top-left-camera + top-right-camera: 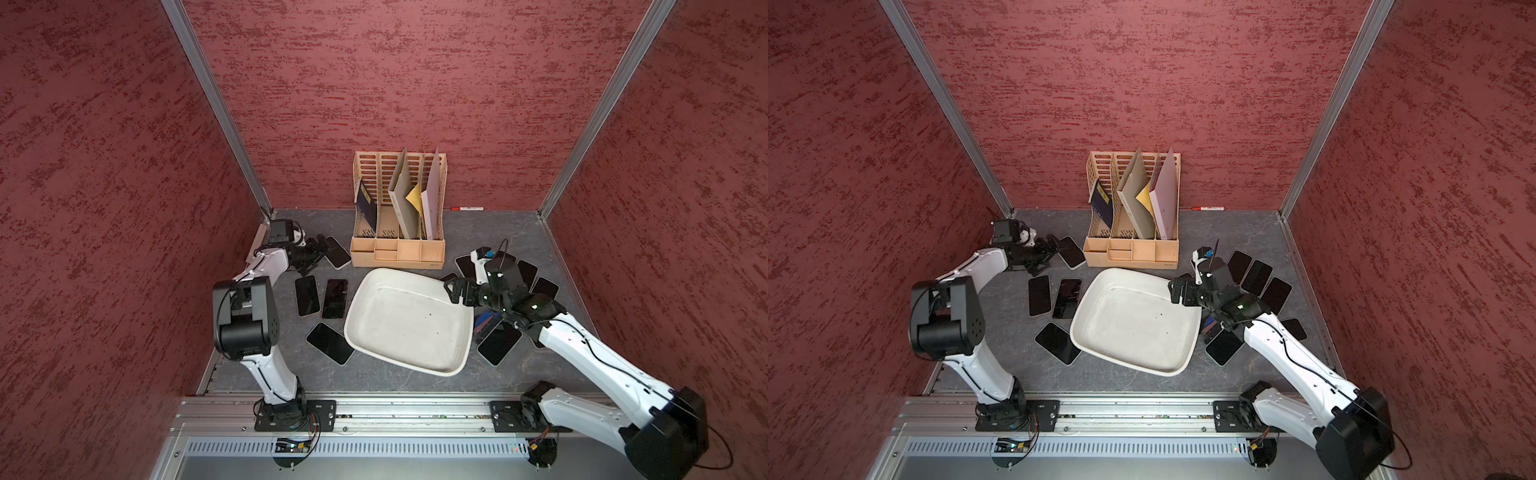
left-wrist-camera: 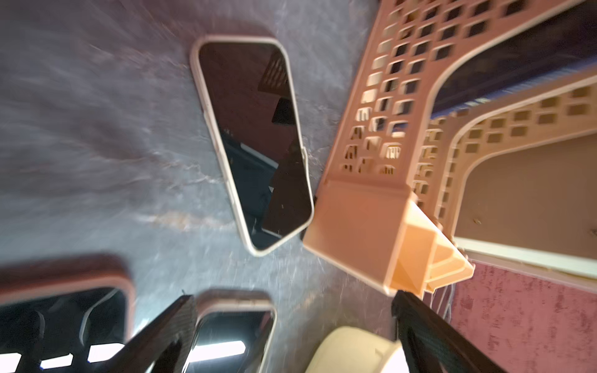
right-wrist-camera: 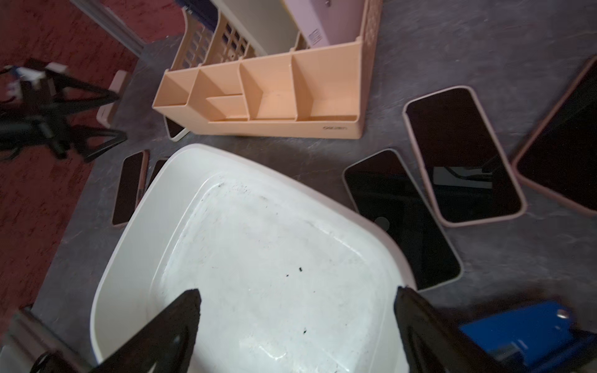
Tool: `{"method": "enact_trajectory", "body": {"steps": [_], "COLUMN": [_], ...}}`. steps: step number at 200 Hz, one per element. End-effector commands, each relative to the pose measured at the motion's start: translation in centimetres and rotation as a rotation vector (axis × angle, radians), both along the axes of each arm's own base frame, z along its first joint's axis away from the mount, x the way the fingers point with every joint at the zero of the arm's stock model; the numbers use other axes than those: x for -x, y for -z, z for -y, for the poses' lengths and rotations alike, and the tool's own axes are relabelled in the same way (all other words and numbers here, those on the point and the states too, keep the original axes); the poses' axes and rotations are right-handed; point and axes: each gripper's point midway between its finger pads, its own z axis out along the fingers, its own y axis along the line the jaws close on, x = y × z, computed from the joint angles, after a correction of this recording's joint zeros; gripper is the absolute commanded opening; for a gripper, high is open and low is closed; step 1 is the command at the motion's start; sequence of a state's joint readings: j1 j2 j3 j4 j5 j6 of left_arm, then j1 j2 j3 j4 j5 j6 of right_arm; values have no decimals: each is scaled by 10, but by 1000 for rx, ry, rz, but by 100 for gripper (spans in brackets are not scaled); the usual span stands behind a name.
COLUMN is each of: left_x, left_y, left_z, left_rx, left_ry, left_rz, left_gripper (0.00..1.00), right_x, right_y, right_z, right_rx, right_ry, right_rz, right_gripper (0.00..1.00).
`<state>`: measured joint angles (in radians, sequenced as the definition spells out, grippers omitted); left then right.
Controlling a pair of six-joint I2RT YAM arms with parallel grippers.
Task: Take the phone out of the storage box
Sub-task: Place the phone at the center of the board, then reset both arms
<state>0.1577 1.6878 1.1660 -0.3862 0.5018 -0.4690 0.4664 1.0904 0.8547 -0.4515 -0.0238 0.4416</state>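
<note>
The storage box [image 1: 409, 322] is an off-white tub in the middle of the table, and its floor [image 3: 258, 258] is bare, with no phone inside. Several dark-screened phones lie on the table around it. My left gripper [image 1: 322, 247] hovers open at the back left, just beside a phone in a white case [image 1: 337, 251], which lies flat [image 2: 255, 145] against the rack's corner. In the left wrist view, nothing sits between the open left gripper [image 2: 294, 298] fingers. My right gripper [image 1: 455, 291] stands open and empty [image 3: 298, 292] over the tub's far right rim.
A beige slotted file rack [image 1: 399, 216] with folders stands behind the tub, and a red marker [image 1: 467, 208] lies by the back wall. Phones lie left of the tub [image 1: 307, 295] [image 1: 335, 298] [image 1: 330, 343] and in a cluster at its right [image 1: 498, 345]. A blue object [image 3: 529, 332] lies under the right arm.
</note>
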Motion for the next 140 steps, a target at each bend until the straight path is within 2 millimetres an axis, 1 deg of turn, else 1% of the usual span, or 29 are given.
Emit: {"method": "enact_trajectory", "body": {"steps": [1, 2, 13, 14, 26, 38, 46, 67, 77, 85, 95, 108, 140], "left_x": [15, 17, 33, 34, 51, 66, 75, 91, 94, 96, 96, 94, 85], "left_y": [-44, -48, -59, -62, -72, -76, -76, -69, -67, -66, -65, -65, -58], "left_z": [-24, -25, -33, -34, -36, -36, -37, -39, -42, -45, -48, -51, -56], "left_rx": [-170, -177, -241, -247, -305, -357, -387, -416, -414, -412, -419, -437, -442], "left_ry": [-44, -48, -85, -88, -99, -96, -85, -54, -50, -52, -56, -55, -53], "left_rz": [199, 212, 290, 305, 402, 472, 497, 492, 491, 492, 492, 506, 554], "left_gripper": [100, 100, 100, 100, 100, 100, 100, 100, 100, 100, 100, 100, 100], "right_x": [-36, -37, -49, -50, -62, -71, -75, -83, -86, -90, -94, -98, -102], "right_y": [-20, -19, -12, -11, -2, 8, 13, 27, 29, 31, 31, 37, 50], "right_z": [38, 40, 59, 60, 78, 93, 103, 128, 138, 142, 144, 146, 156], "right_rx": [31, 32, 51, 53, 85, 157, 206, 322, 349, 354, 362, 372, 376], "right_ry": [150, 155, 217, 221, 263, 276, 288, 304, 322, 330, 325, 328, 363], "right_rz": [90, 90, 94, 95, 114, 144, 158, 196, 233, 273, 325, 367, 414], "right_gripper": [98, 98, 98, 98, 98, 98, 98, 98, 98, 98, 98, 98, 98]}}
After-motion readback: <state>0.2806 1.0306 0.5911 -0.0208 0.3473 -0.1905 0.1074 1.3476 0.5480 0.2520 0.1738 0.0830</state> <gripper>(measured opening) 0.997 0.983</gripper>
